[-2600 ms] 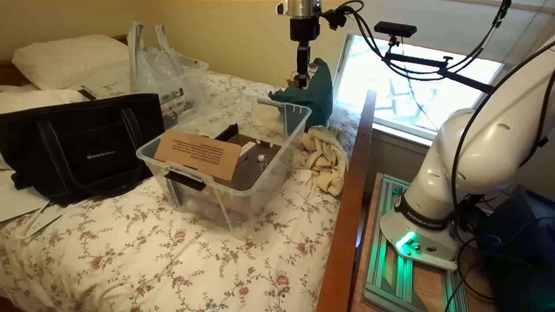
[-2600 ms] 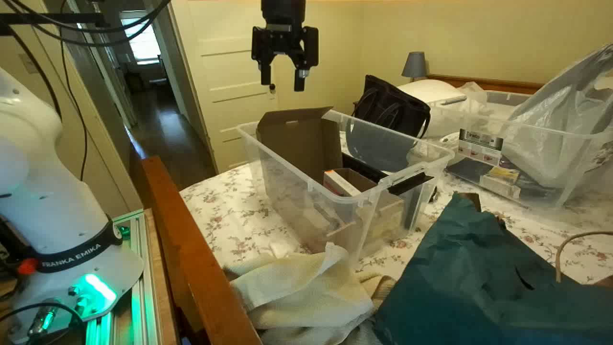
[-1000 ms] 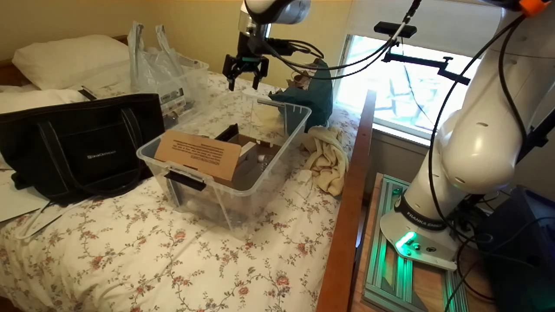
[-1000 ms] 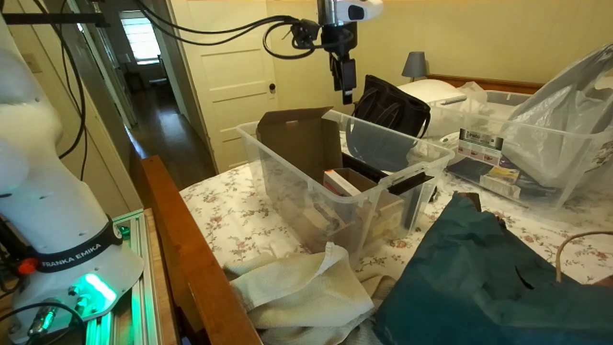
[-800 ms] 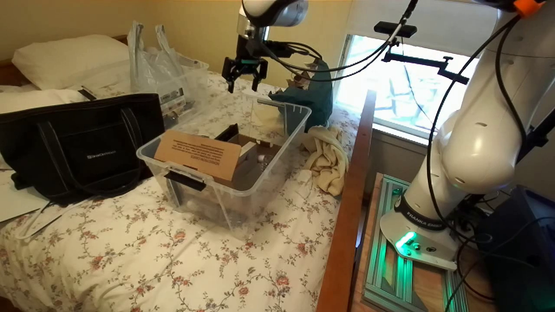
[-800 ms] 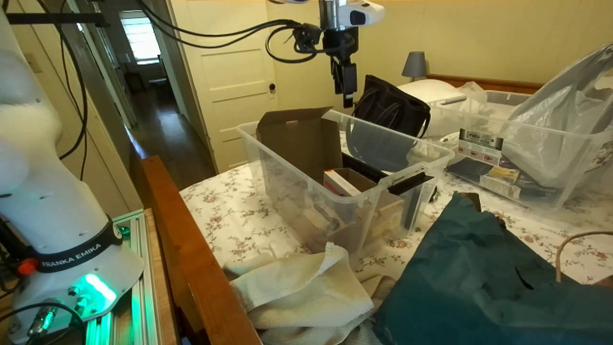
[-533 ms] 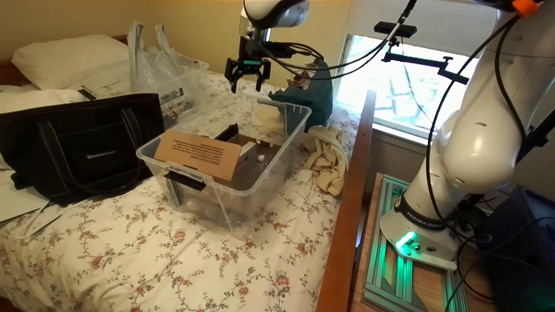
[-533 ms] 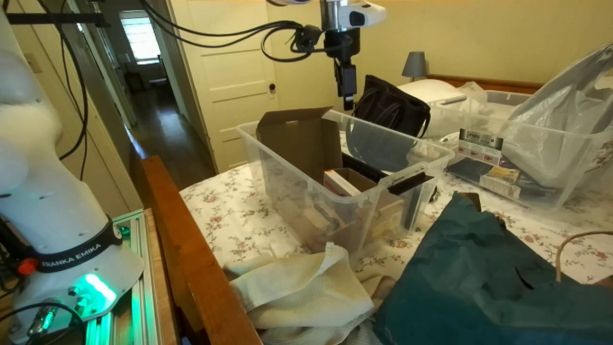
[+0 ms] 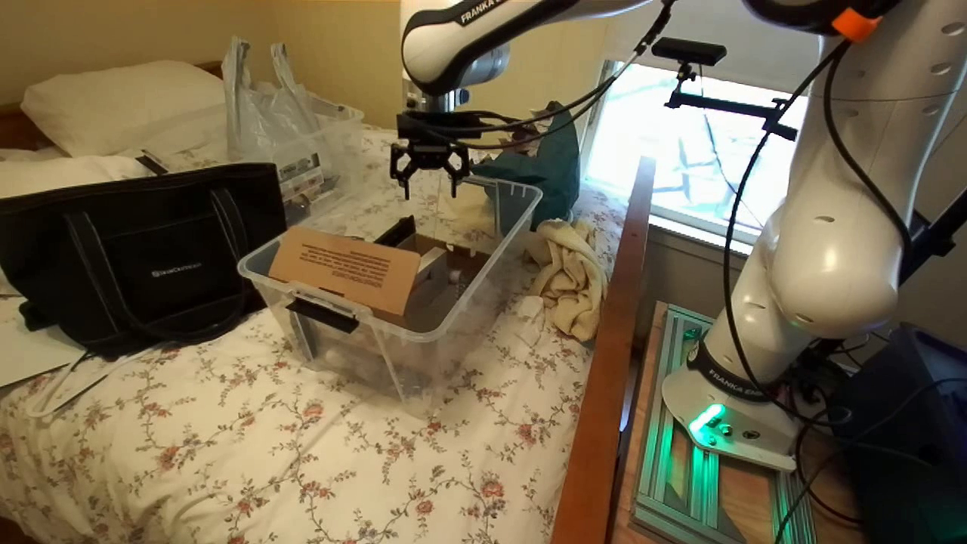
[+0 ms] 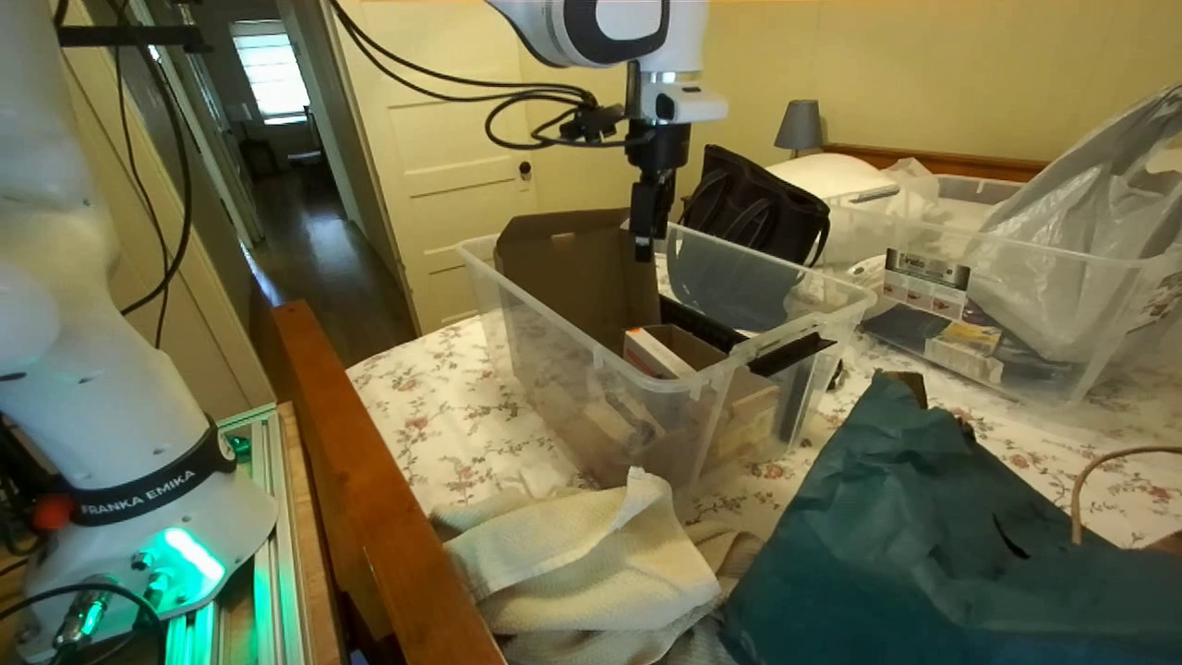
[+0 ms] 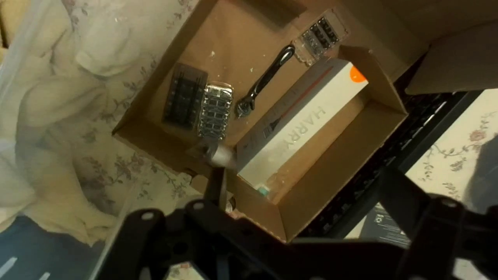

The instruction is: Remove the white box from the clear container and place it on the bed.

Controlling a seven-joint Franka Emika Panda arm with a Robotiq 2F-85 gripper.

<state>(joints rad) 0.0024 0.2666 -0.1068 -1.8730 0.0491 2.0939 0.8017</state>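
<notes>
The white box (image 11: 297, 132), with grey lettering and an orange sticker, lies inside an open brown cardboard box in the clear container. It also shows in both exterior views (image 9: 433, 262) (image 10: 656, 353). The clear container (image 9: 393, 366) stands on the flowered bed (image 9: 363, 468); both also show in the view with the door, container (image 10: 554, 369) and bed (image 10: 425, 406). My gripper (image 9: 430, 194) is open and empty, pointing down above the container, apart from the white box. In the wrist view its fingers (image 11: 303, 174) are spread wide, with the box beyond them.
The brown cardboard box (image 11: 323, 182) has a raised flap (image 9: 344, 268). It holds a wrench (image 11: 268, 77) and small clear packs. A black bag (image 9: 143, 257), a second clear bin (image 10: 1016, 249), a teal bag (image 10: 923, 545), a cream cloth (image 10: 591, 563) and a wooden rail (image 9: 612, 363) are nearby.
The gripper has turned and moved across over the container since the earliest frames. In the last half second it has come lower. It stays open, and the objects have not moved.
</notes>
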